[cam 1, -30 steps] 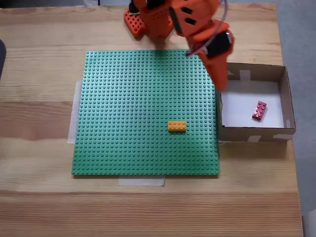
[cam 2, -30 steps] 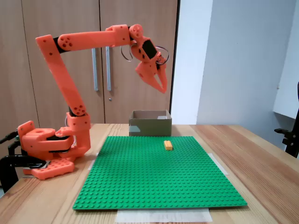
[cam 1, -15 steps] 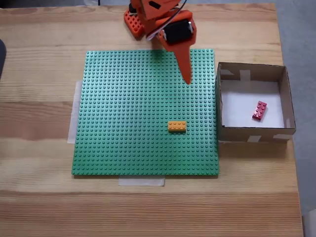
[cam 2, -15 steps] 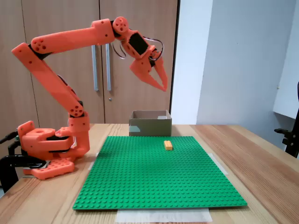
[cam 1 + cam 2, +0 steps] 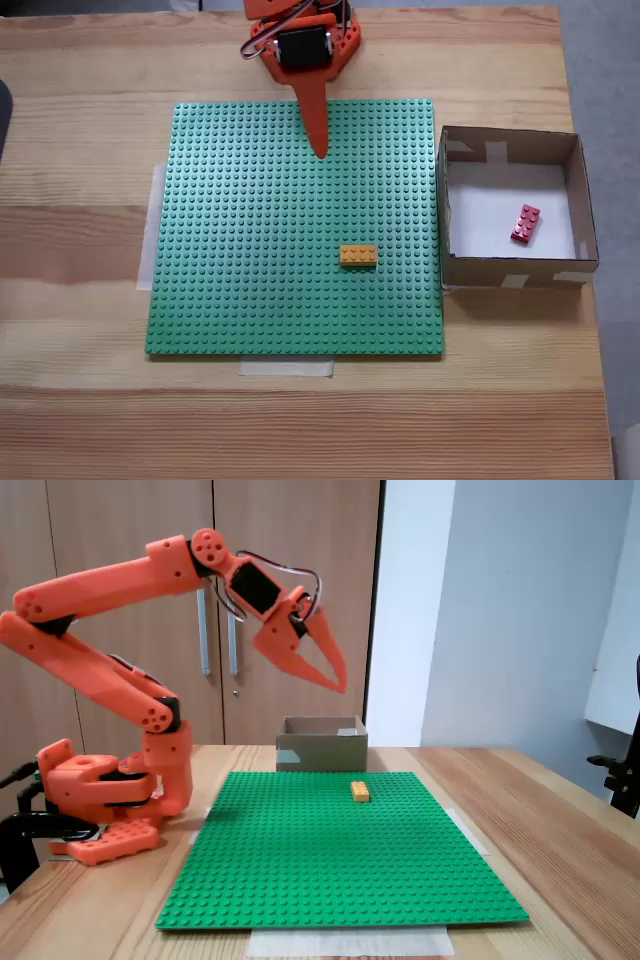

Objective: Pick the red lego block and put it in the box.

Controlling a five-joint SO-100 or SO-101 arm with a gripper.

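My jaws hang closed and empty, high above the far end of the green baseplate (image 5: 295,225) — the red lego block (image 5: 526,224) lies on the white floor of the box (image 5: 510,271).

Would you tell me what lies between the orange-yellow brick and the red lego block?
In a fixed view, bare green baseplate and the box wall.

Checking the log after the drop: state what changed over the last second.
The gripper swung away from the box toward the arm's base, over the far edge of the green baseplate, holding nothing. The red lego block stayed in the box; the orange-yellow brick stayed put.
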